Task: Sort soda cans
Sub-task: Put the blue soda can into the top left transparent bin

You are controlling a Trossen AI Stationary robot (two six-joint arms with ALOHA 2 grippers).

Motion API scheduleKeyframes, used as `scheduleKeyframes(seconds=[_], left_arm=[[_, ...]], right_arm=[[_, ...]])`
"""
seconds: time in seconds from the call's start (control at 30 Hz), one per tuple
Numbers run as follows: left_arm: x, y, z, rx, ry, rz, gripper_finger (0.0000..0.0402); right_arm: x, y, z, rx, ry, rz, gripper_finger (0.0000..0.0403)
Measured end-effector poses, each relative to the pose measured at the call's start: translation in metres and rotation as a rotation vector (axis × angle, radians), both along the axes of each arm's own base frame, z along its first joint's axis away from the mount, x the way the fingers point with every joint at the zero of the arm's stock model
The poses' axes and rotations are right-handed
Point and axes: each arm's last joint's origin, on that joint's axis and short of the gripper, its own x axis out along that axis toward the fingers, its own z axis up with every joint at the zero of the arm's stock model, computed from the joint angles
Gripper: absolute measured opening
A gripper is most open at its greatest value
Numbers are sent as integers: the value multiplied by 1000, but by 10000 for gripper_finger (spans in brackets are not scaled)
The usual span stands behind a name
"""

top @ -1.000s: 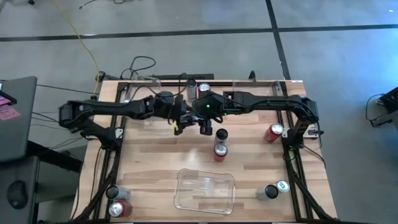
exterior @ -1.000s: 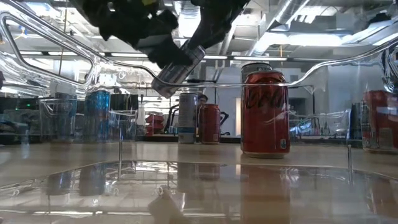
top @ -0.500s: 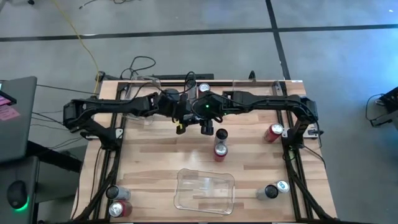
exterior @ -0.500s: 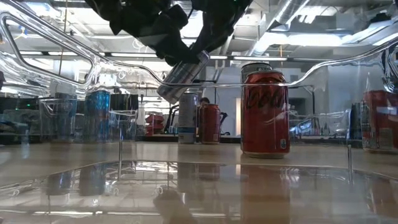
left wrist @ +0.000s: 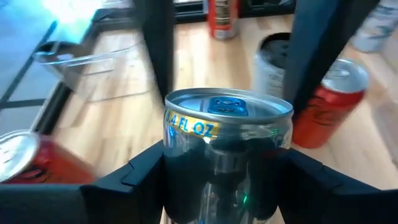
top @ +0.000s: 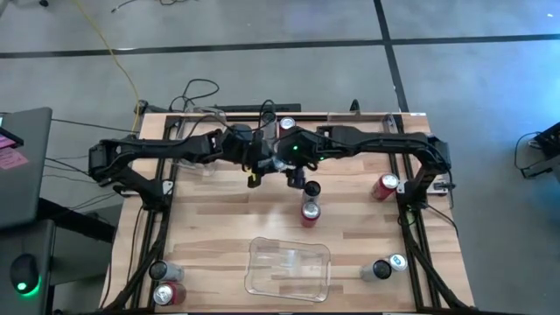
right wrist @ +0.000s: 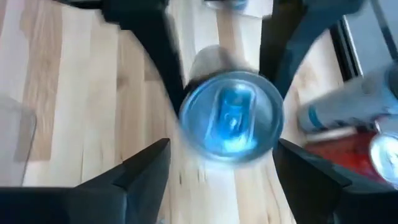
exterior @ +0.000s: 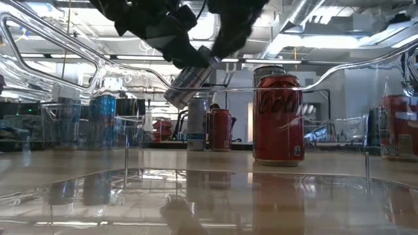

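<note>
A silver soda can [exterior: 191, 78] hangs tilted in the air over the table's middle, with its top [right wrist: 230, 115] turned up toward my right gripper. My left gripper [left wrist: 227, 186] [top: 260, 159] reaches in from the left and is shut on this can. My right gripper [right wrist: 221, 155] [top: 296, 175] is open; its fingers stand on either side of the can's top end, apart from it. Below stand a red can [top: 309, 211] and a dark can [top: 312, 188], upright on the wood. My left gripper pinches the silver can's side wall [left wrist: 186, 180] between its two fingers [left wrist: 140, 177], on the part of the body below the top rim. The fingers come from the table's left, slanting down. The can is lifted clear and tilted, top end upward to the right.
A clear bin [top: 287, 267] lies near the front edge. More cans stand at the near left [top: 166, 284], the near right [top: 385, 267] and the right side [top: 385, 185]. Clear bins with cans line the far edge [top: 287, 125].
My left gripper has closed on the can. My right gripper has come off the can's top end and shifted a little toward the table's right. The can has stayed tilted in the air at about the same place.
</note>
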Motion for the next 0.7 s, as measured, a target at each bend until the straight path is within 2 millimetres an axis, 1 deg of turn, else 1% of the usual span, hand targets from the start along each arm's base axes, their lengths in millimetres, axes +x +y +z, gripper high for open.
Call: scheduleKeyframes(seconds=[0.1, 0.23, 0.3, 0.37, 0.47, 0.53, 0.6, 0.63, 0.7], left_arm=[[1, 1, 2, 7, -23, 5, 227], [2, 0, 6, -8, -69, 11, 227], [3, 1, 12, -5, -119, 14, 227], [1, 0, 19, 0, -159, 15, 227], [-10, -3, 33, 19, -190, 10, 227], [-21, -6, 46, 38, -221, -1, 227], [-34, -10, 60, 55, -268, -7, 227], [-41, -12, 68, 62, -300, -9, 227], [-52, -16, 76, 67, -354, -10, 227]], right_arm=[[-11, -4, 10, 27, -10, -53, 310], [-26, -6, 28, 65, -56, -118, 312], [-31, -6, 36, 69, -92, -129, 312], [-34, -7, 39, 55, -138, -177, 312], [-41, -8, 30, -4, -182, -242, 312], [-46, -11, 18, -14, -208, -260, 312], [-48, -14, 2, -12, -248, -267, 313], [-50, -16, -5, -7, -284, -268, 313], [-51, -19, -17, 23, -378, -271, 313]])
